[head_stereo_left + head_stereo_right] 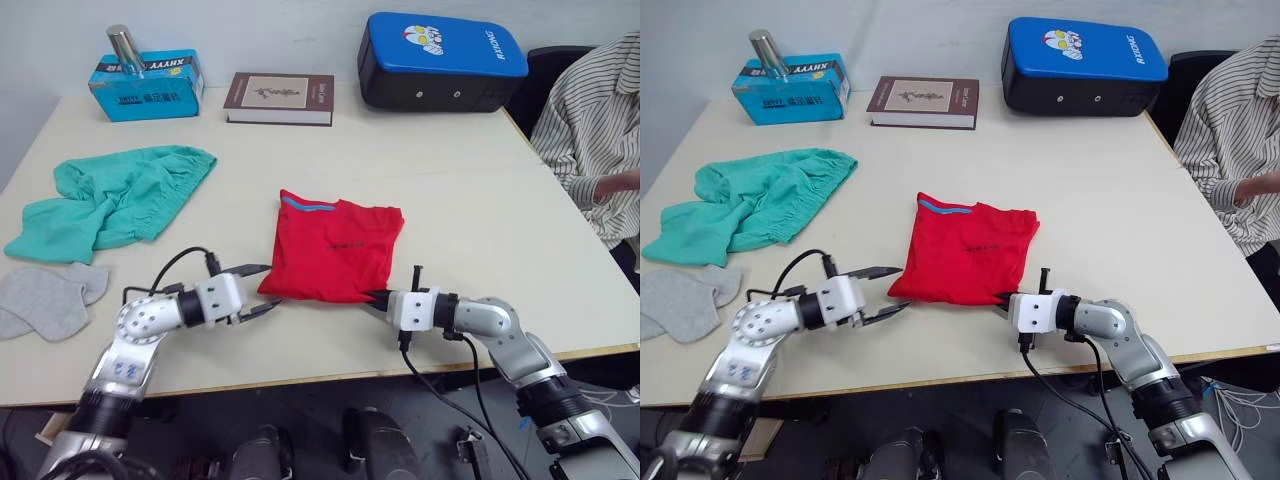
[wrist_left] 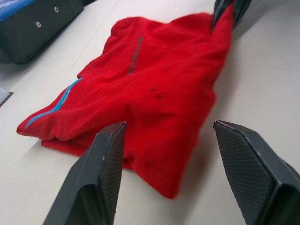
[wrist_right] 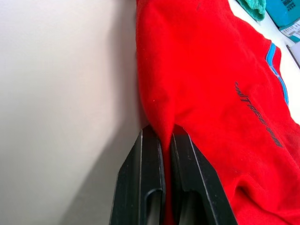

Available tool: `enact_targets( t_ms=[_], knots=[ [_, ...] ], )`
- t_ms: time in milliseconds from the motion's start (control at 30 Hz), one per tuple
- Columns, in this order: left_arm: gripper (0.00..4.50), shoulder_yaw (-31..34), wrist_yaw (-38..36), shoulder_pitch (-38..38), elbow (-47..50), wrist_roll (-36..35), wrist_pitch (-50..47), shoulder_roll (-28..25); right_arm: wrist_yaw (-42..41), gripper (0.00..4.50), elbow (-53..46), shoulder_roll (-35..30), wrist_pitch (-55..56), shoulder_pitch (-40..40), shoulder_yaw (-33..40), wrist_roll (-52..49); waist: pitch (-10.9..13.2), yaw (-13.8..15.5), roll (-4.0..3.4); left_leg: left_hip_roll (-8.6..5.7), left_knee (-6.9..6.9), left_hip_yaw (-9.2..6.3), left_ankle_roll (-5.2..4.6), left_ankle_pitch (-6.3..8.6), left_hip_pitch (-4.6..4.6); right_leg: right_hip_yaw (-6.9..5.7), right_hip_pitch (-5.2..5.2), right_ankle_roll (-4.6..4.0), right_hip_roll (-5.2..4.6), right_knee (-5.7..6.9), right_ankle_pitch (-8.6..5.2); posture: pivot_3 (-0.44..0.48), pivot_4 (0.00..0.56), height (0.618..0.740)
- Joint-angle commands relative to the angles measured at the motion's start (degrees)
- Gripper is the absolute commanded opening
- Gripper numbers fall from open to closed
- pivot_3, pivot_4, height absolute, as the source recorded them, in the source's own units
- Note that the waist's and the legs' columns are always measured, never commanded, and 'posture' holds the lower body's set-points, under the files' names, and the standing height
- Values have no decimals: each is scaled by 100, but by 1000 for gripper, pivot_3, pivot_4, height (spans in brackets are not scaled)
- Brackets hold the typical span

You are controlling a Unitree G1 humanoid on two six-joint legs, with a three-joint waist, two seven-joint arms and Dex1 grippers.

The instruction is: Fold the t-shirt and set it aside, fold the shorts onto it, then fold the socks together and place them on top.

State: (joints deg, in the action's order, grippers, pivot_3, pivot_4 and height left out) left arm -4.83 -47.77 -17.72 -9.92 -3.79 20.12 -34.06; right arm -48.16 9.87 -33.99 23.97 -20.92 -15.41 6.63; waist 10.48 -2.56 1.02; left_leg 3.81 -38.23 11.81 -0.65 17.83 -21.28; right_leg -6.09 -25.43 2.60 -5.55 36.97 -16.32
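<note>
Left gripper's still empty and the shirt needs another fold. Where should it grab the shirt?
Probably the t-shirt's near-left hem corner, approached from the robot's left. That corner lies loose between the open left gripper's fingers, mirroring the corner pinched by the right gripper.

Office or lab room, plain worktable (image 1: 450,180), book (image 1: 279,98), office chair (image 1: 545,70)

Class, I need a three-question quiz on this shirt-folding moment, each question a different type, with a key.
1. True or false: the right gripper is shut on the t-shirt.
2. The left gripper is: A open, B shut on the socks.
3. Which garment lies beside the socks, unfolded?

Key: 1 true; 2 A, fingers spread at the shirt's near corner; 3 the shorts.
</note>
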Motion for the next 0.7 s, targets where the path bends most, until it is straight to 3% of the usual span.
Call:
enact_targets(
  t_ms=[33,100,200,333,433,700],
  knots=[
    [3056,-262,34,-425,-752,423,431,103,-42,0,-34,46,82,-91,-12,-53,0,0,0,2,1,2,0,0,0,0,-1,0,0,-2,0,0,150,740],
    [2874,-327,58,-675,-1185,505,527,171,-58,0,-22,48,79,-115,-12,-55,0,4,1,3,1,4,1,-1,0,-3,-1,0,3,-3,0,0,150,740],
    [2138,-381,-157,-865,-1358,407,741,191,-87,0,-27,-13,70,-124,23,-50,-1,10,1,2,-4,5,-1,-2,0,-3,-1,0,2,1,0,0,150,740],
    [888,-472,-625,-604,-1009,230,694,20,-111,0,-136,-162,7,6,106,-31,-1,21,1,3,-3,5,-1,-2,0,-3,-1,0,1,1,0,0,150,740],
    [55,-398,-630,22,-123,150,374,-204,-31,0,-441,-342,-158,292,231,11,-1,16,1,4,-1,5,0,-1,1,6,-1,-1,-7,-2,-1,0,150,740],
    [55,167,228,1855,2105,347,-715,-435,258,0,-1262,-651,-565,1222,456,153,-2,52,2,8,3,4,3,3,5,10,0,-4,-13,-5,-3,0,150,740]
  ],
)
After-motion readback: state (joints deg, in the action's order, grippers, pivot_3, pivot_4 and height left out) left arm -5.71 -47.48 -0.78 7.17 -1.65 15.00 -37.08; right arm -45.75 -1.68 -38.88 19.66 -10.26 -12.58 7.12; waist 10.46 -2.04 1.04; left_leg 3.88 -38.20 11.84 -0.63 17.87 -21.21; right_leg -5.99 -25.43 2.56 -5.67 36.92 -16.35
